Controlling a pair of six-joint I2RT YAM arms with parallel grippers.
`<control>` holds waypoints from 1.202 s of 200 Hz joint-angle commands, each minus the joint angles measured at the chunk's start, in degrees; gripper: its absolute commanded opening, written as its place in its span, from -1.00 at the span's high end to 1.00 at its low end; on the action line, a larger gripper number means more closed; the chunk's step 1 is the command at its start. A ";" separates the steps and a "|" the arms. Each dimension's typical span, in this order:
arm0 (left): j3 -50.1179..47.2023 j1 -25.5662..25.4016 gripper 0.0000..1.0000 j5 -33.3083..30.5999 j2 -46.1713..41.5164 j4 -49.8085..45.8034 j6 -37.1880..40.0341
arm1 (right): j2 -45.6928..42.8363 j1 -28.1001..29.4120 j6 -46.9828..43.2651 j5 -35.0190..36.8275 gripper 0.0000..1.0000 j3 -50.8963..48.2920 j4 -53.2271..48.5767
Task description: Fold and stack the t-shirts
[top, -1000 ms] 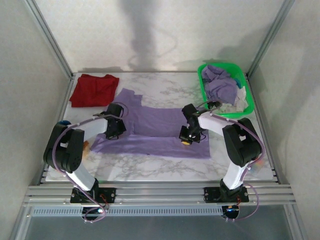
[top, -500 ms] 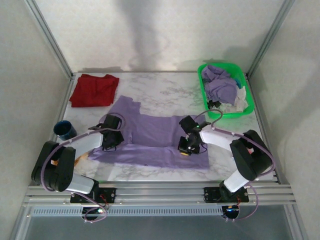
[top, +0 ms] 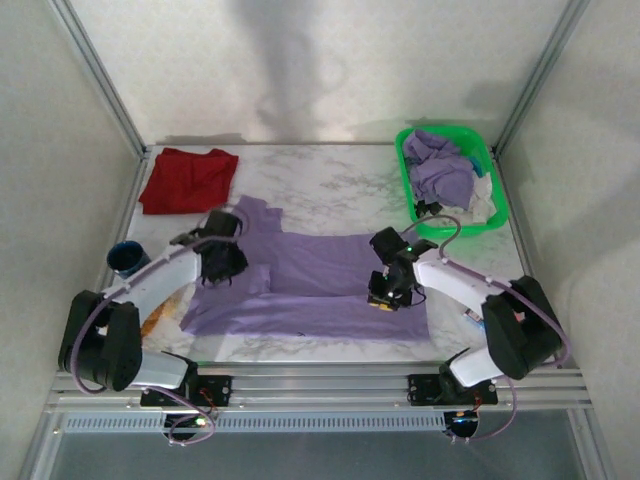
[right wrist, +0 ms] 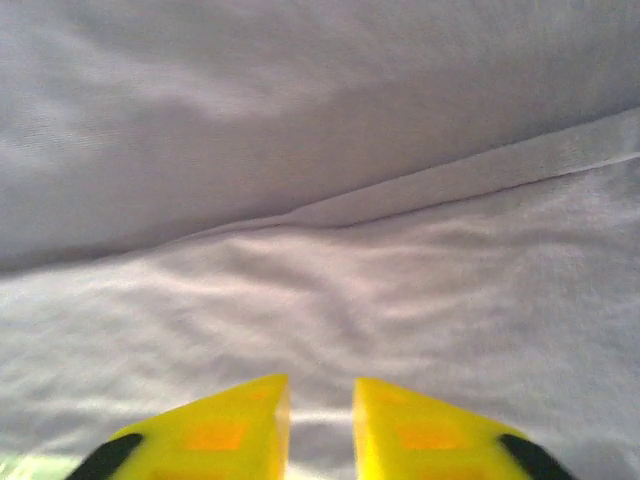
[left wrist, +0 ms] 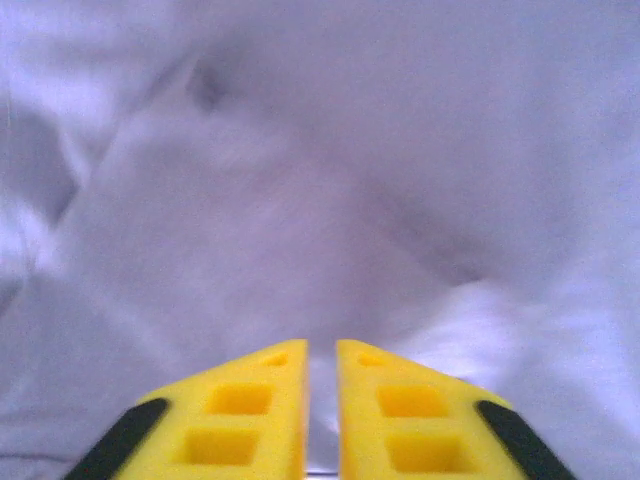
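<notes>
A purple t-shirt (top: 310,285) lies spread across the middle of the marble table, partly folded along its near half. My left gripper (top: 222,268) is just above the shirt's left side, its yellow fingers (left wrist: 250,410) nearly together with nothing held in the thin gap. My right gripper (top: 385,298) hovers just above the shirt's right part, and its yellow fingers (right wrist: 220,430) are slightly open and empty. A folded red t-shirt (top: 188,180) lies at the back left.
A green basket (top: 405,165) at the back right holds several crumpled garments, purple and white. A dark blue cup (top: 127,259) stands near the left edge beside my left arm. Metal frame posts border the table on both sides.
Both grippers dragged the purple shirt toward the near edge. Since then the left gripper has moved back away, bunching cloth on the left. The right gripper has shifted slightly right.
</notes>
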 commanded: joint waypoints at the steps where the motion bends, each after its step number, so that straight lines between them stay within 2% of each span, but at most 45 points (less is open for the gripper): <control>1: 11.37 3.16 0.48 -1.23 3.47 -6.00 5.41 | -2.22 -0.43 -3.00 1.17 0.48 6.42 -8.13; 27: 22.39 6.53 0.17 -0.45 14.34 -5.34 11.92 | -3.99 -1.11 -3.02 2.50 0.40 7.40 -7.97; 44: 28.04 8.43 0.04 3.31 21.93 -2.30 15.42 | -3.63 -2.18 -3.38 2.39 0.39 7.74 -8.00; 74: 38.36 9.94 0.02 6.61 33.61 1.21 19.42 | -2.25 -3.03 -3.78 2.03 0.39 8.51 -8.02; 139: 60.28 10.56 0.00 2.88 52.94 -3.54 22.06 | 0.77 -5.38 -5.73 3.57 0.39 13.81 -11.51; 180: 66.03 10.28 0.09 3.11 57.83 -5.85 21.80 | 1.13 -6.75 -6.52 3.92 0.39 14.30 -12.32; 216: 64.29 9.34 0.20 -0.96 57.03 -6.86 23.10 | 1.96 -7.26 -7.04 3.44 0.39 14.15 -12.21; 240: 63.44 9.08 0.20 -1.12 57.11 -6.82 23.49 | 2.19 -7.24 -7.22 3.15 0.40 14.33 -12.08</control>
